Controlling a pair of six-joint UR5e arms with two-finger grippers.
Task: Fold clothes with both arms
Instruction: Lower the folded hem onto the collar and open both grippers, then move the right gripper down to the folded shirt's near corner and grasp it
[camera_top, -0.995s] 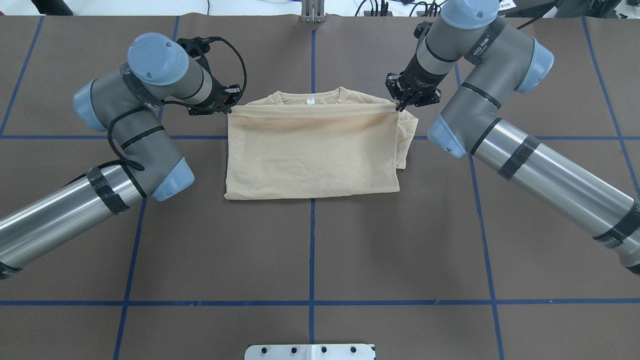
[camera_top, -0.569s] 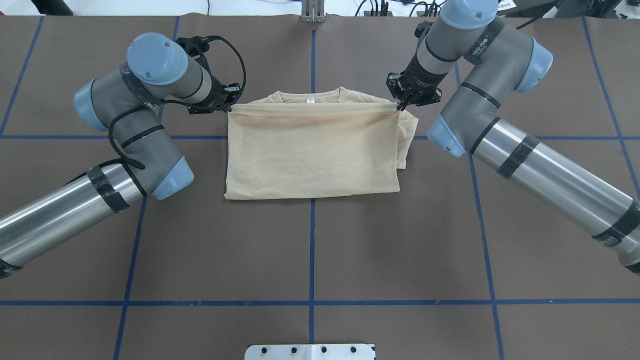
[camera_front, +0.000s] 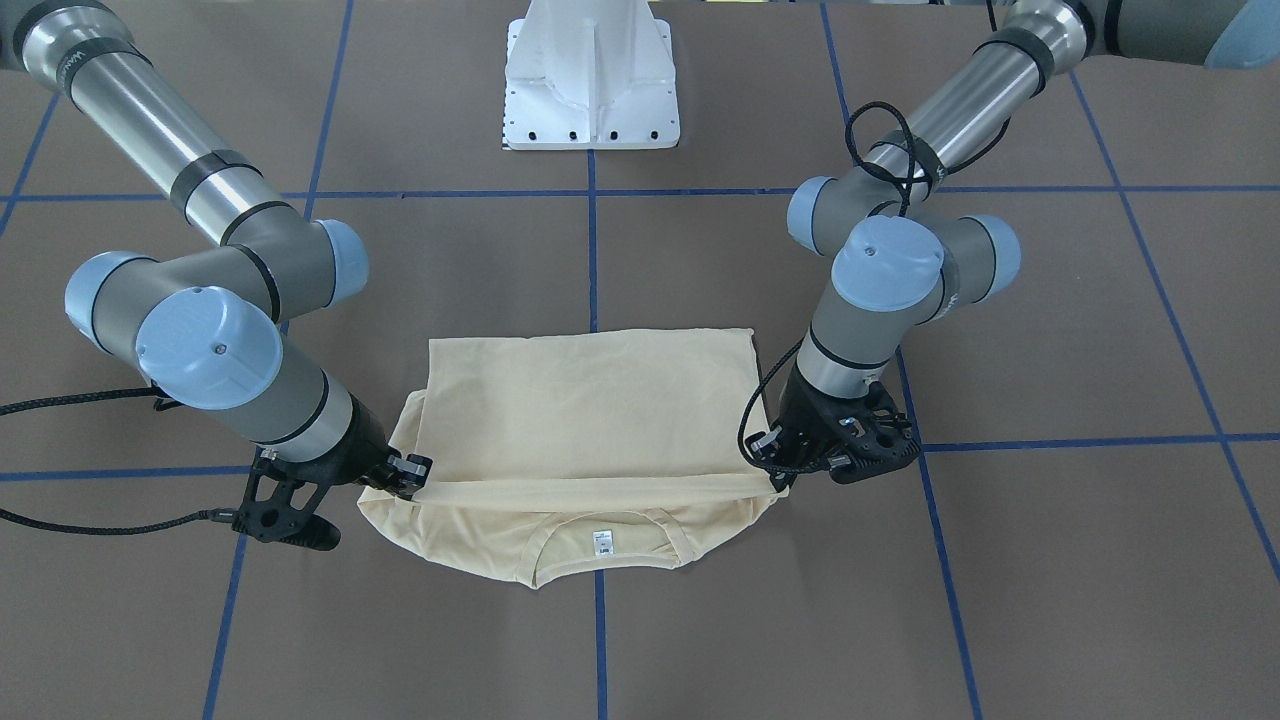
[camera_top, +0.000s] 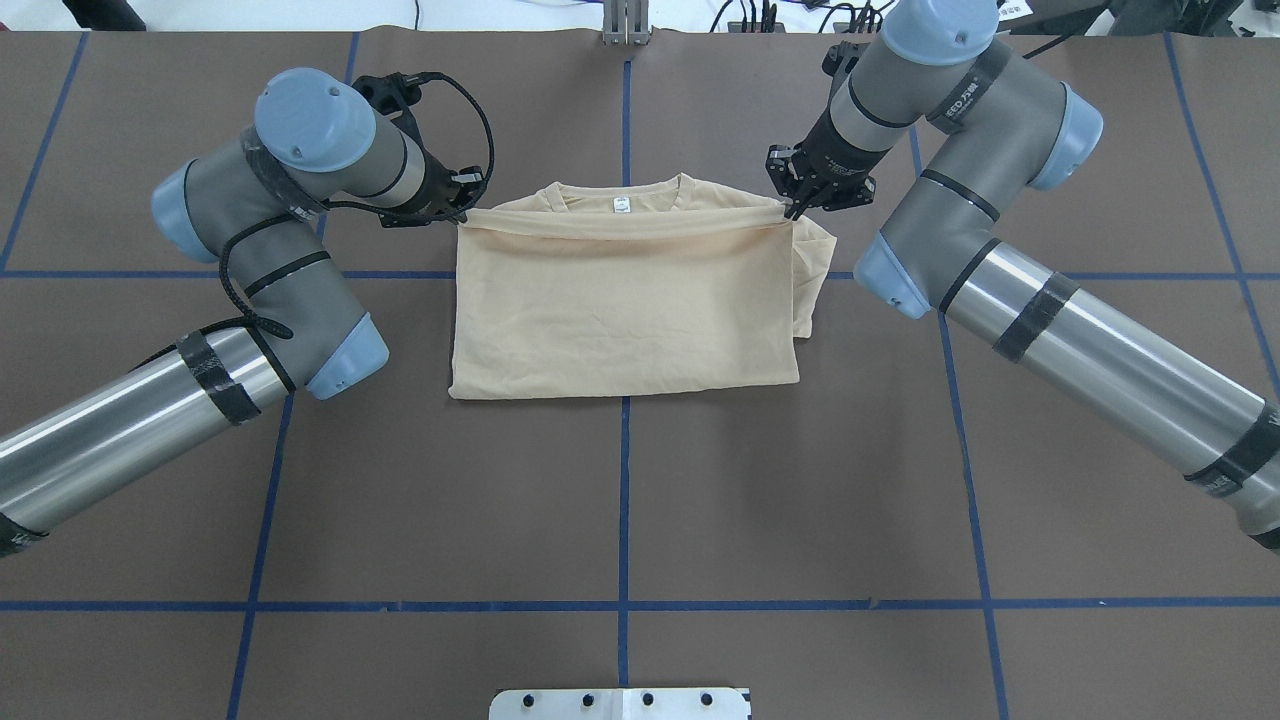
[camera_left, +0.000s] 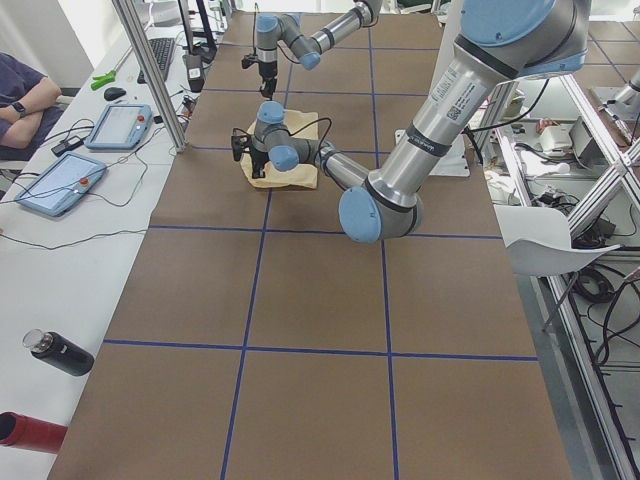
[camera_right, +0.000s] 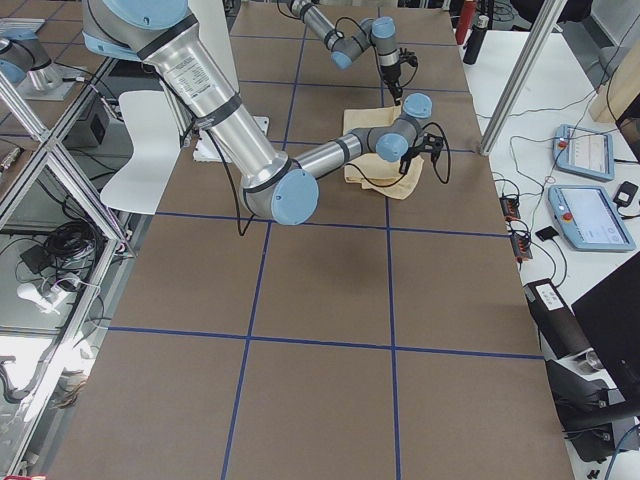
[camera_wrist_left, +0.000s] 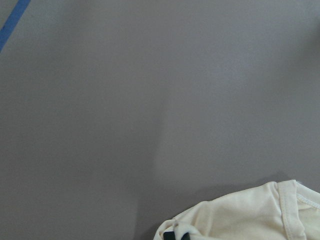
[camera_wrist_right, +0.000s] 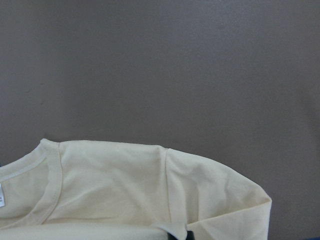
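Well along, by the look of the T-shirt: already narrowed to a rectangle at the upper centre of the overhead view, flat on the counter, with the lower part brought up over the chest. Leaves only the collar and the neck label uncovered above the folded-over edge. No print to be seen, so presumably turned inward or face down. Some spare cloth bunched out past the right side of the rectangle, probably a tucked sleeve. Left to do, as a judgement: lay the carried edge down flat, let go, then perhaps one more fold across and a tidy of that bunch.

Left tool at the left end of that edge, upper left of centre in the overhead view; narrow, nipped on the corner of the cloth. In the left wrist view, just a dark fingertip at the bottom edge, wrapped in cream fabric. Right tool at the right end of the same edge, upper right of centre; likewise narrow and pinching the corner, with cloth gathered round the fingertip at the bottom of the right wrist view. Edge drawn fairly straight between the two.
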